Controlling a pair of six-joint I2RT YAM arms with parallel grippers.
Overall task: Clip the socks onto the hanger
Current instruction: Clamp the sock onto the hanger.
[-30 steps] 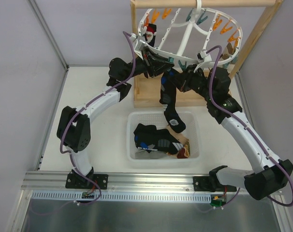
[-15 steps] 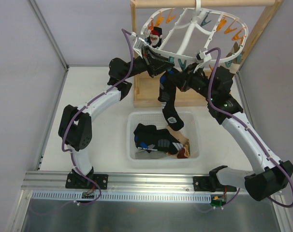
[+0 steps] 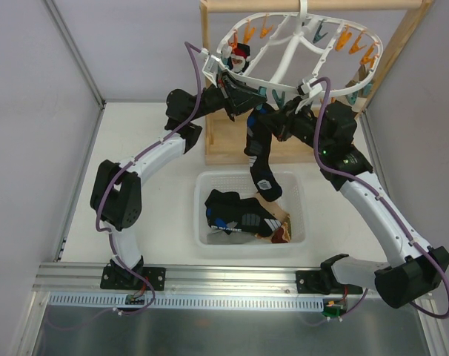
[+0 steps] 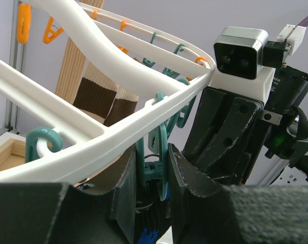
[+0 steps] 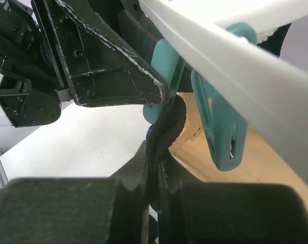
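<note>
**Sock cuff at hanger clip**

Teal clothespin [image 4: 157, 161] on hanger [image 3: 287, 58] is being squeezed between left fingers [image 4: 124, 201]. Black sock [image 3: 259, 157] is being held hanging, long axis vertical, toe toward white basket [image 3: 302, 211], cuff clamped in right fingers [image 5: 131, 175].

Pale grey walls [image 3: 32, 111]; white tabletop [image 3: 169, 222]; aluminium rail [image 3: 224, 277] along near edge.

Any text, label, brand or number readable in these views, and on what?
None readable.
Blue-white marks on the hanging sock and on the socks in the basket: too small to read.
The clothespin in the left gripper: no print.
</note>
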